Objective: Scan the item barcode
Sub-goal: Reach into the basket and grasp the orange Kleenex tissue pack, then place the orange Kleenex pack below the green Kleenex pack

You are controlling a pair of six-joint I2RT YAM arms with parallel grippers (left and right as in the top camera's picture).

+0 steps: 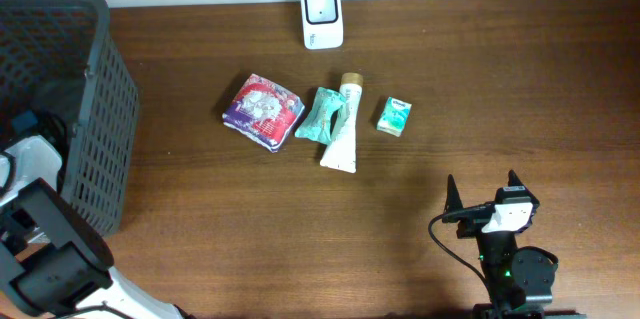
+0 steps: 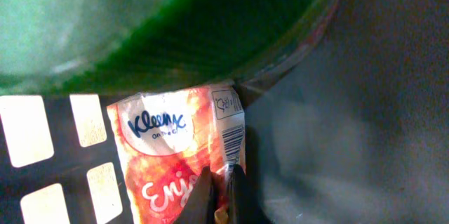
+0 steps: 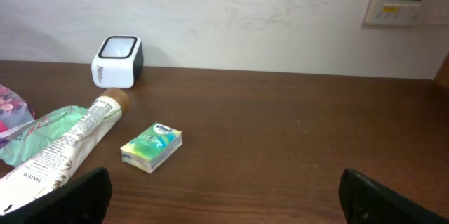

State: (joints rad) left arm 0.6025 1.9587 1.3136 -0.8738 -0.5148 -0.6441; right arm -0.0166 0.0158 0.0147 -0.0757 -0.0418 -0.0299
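Note:
In the left wrist view an orange-red Kleenex tissue pack [image 2: 165, 155] lies inside the basket, its barcode [image 2: 232, 140] along the right edge. My left gripper [image 2: 221, 176] is shut on that edge, just below the barcode. In the overhead view the left arm reaches into the dark mesh basket [image 1: 100, 89] and its jaws are hidden. The white scanner [image 1: 322, 15] stands at the table's back edge and also shows as the scanner [image 3: 117, 61] in the right wrist view. My right gripper [image 1: 482, 199] sits near the front right, open with nothing in it [image 3: 224, 185].
A large green object [image 2: 175, 20] fills the basket above the pack. On the table's middle lie a purple-red packet [image 1: 262, 111], a green pouch [image 1: 320, 117], a white tube [image 1: 343, 131] and a small green tissue pack [image 1: 394, 116].

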